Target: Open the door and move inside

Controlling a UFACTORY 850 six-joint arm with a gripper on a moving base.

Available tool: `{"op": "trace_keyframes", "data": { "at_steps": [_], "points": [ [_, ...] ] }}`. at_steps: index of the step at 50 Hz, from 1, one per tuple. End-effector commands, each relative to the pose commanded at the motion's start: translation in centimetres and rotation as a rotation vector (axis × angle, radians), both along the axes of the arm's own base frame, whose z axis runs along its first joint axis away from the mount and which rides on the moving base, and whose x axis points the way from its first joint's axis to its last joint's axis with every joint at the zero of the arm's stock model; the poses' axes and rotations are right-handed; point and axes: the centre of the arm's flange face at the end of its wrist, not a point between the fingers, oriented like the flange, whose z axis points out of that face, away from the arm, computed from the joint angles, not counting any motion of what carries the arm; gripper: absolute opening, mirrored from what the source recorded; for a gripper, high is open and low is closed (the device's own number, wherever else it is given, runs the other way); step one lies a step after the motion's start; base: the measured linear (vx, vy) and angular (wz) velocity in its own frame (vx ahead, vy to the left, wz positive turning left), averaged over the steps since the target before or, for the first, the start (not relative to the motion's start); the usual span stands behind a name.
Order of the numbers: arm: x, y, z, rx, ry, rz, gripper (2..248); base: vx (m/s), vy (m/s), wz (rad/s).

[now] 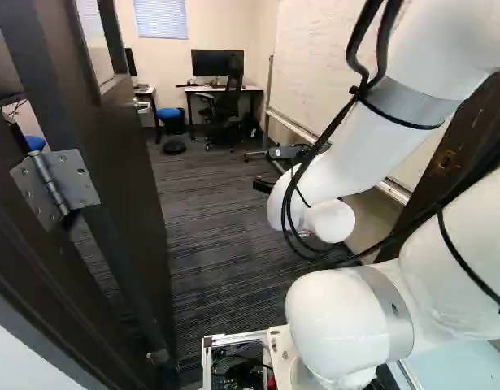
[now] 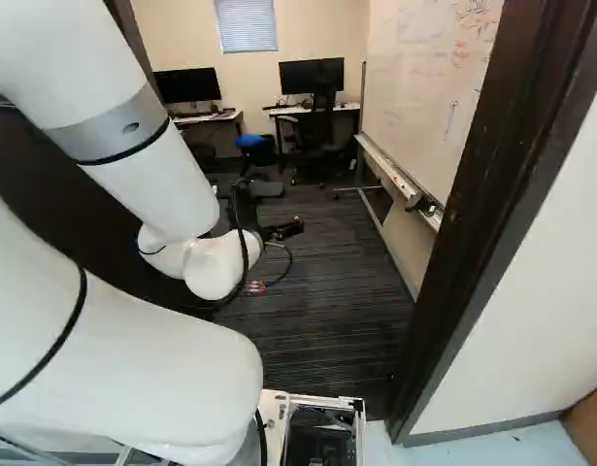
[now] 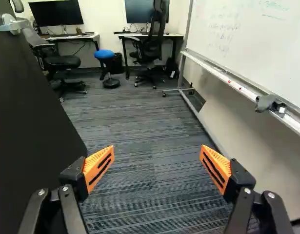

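Carpet runs off at twelve o'clock, the whiteboard edging it at two; the door stands beside the wide-spread gripper, at its ten.

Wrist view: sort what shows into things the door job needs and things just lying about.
For the job:
- dark door
- door handle
- hand, open

Just about:
- whiteboard
- blue stool
- office chairs
- monitors
- desks

Soft light brightens the whiteboard and leaves shadow beneath it.
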Motion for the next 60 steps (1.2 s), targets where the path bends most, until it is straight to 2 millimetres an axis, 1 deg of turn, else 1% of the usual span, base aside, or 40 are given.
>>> {"op": "trace_keyframes", "data": {
  "at_steps": [39,60],
  "points": [
    [0.0,0.0,0.0,0.0,0.0,0.0,247,0.154,0.002,0.18],
    [0.0,0.0,0.0,0.0,0.0,0.0,247,0.121,-0.021,0.024]
  ]
}}
